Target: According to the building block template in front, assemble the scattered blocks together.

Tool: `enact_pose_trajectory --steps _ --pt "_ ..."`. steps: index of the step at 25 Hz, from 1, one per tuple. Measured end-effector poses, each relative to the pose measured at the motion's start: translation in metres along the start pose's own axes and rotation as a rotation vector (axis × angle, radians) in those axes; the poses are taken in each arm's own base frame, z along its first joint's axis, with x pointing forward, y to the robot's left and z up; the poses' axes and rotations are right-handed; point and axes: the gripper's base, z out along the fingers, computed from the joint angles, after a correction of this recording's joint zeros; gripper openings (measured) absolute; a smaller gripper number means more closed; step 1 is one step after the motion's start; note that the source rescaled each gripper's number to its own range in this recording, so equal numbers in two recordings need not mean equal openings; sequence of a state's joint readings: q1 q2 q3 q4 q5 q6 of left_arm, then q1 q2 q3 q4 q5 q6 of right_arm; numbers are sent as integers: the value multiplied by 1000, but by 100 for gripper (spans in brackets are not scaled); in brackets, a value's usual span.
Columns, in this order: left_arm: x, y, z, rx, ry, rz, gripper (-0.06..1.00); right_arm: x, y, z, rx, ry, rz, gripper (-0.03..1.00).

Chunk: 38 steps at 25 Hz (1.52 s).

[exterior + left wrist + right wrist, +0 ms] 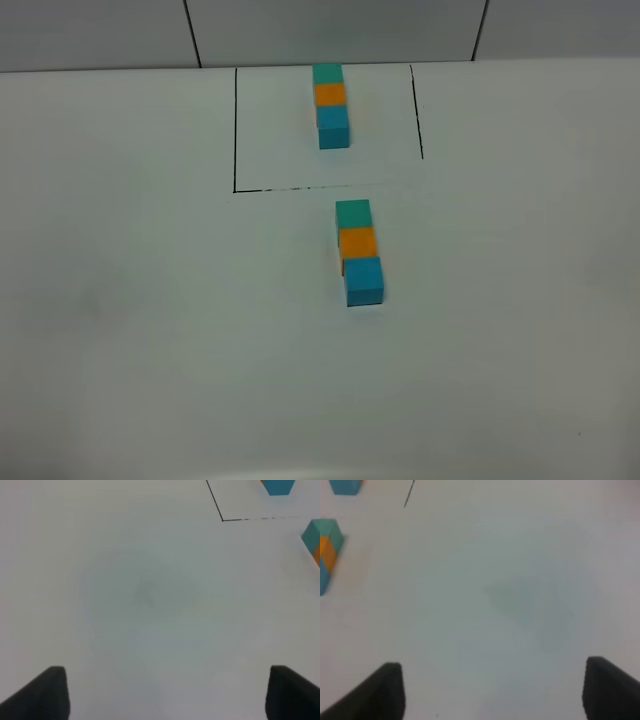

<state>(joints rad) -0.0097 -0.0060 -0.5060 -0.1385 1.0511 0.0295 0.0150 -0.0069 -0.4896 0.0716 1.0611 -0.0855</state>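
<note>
The building block template is a black-line rectangle (235, 130) at the back of the table, framing a joined column (331, 105) of teal, orange and blue cubes. Just in front of it the scattered blocks stand touching in one row: teal (353, 213) farthest, orange (358, 243) in the middle, blue (364, 280) nearest. Neither arm shows in the exterior high view. My left gripper (167, 695) is open over bare table, with the teal block (312, 532) at the frame's edge. My right gripper (495, 690) is open too, and the row (326, 550) lies off to its side.
The white table (150, 330) stretches wide on both sides of the row and toward the near edge. A tiled wall (330, 30) rises behind the table's far edge.
</note>
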Motion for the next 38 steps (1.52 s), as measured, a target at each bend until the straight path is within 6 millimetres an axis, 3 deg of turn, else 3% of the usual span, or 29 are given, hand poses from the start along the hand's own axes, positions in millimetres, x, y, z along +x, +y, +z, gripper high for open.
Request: enact_pose_trajectory --steps 38 --pt "0 0 0 0 0 0 76 0 0 0 13 1 24 52"
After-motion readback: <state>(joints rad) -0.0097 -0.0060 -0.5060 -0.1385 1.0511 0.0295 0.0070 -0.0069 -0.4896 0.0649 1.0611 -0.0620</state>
